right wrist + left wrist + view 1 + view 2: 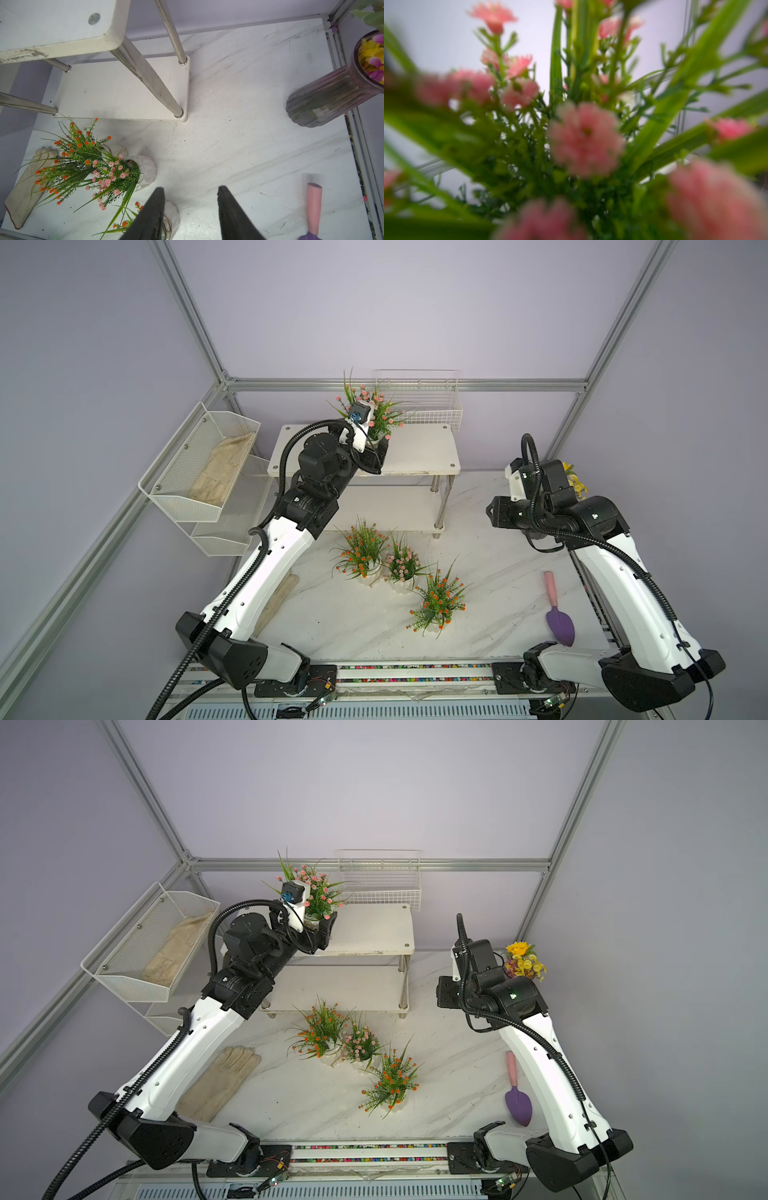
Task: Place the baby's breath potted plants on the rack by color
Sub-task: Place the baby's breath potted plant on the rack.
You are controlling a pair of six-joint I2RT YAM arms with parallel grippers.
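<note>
White ceramic sits between the left gripper's [374, 446] fingers [384, 449], which look stopped wide on the pot of a pink plant [380, 414]. Blooms fill the left wrist view, so the contact itself is hidden.

The pot is over the rack's [422, 448] top board, about mid-length and toward its 12 o'clock edge. Whether its base touches the board I cannot tell. I judge this to be the set-down.

It would go best to keep the pot upright and shift it toward one end, so the second pink plant [402, 563] fits beside it. Then lower until the base bears flat, release, and back out toward 7 o'clock, clear of the fronds.

Two orange plants [360, 552] stand on the table [498, 551] at 6 o'clock of the rack, likely bound for the lower board. The right gripper [190, 188], at 3 o'clock, hangs with its fingers apart and empty.
</note>
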